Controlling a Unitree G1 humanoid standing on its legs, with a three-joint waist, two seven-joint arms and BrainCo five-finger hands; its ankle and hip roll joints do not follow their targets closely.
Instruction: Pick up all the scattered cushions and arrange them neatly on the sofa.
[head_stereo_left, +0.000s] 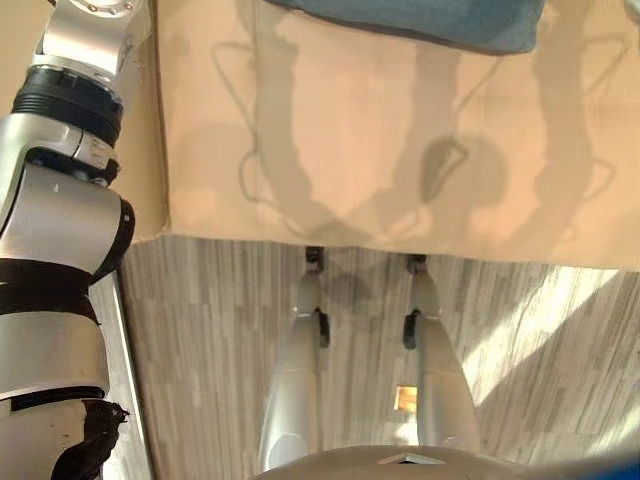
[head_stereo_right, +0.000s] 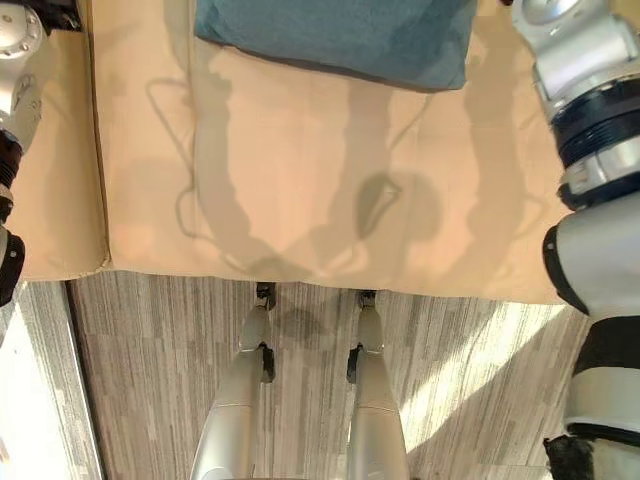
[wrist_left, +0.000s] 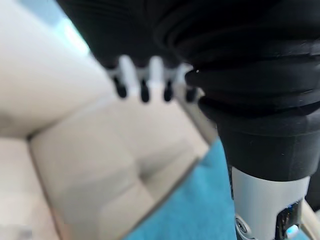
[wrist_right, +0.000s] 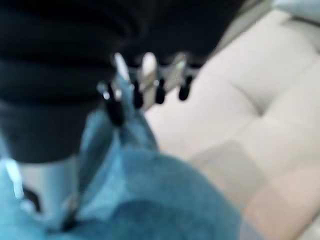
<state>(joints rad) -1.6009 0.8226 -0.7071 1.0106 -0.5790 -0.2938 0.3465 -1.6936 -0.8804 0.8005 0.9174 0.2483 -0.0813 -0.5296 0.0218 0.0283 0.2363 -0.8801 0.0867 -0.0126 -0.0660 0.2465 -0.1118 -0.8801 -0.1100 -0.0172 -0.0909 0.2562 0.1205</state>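
Teal-blue cushion (head_stereo_right: 340, 35), soft woven cover, lying flat on the beige sofa (head_stereo_right: 300, 180) seat, far from the seat's front edge, toward the backrest. Long side roughly parallel to that front edge, one rounded corner pointing to the sofa's right part. Seen close in the right wrist view, fabric bunched up into a raised fold.

No readable text or labels.

Looking straight down from the head onto the beige sofa seat (head_stereo_right: 300, 180) and striped floor (head_stereo_left: 200, 330) — both eyes sharing the blue cushion (head_stereo_right: 340, 35) at the far edge — with each wrist view pressed close against sofa and cushion.
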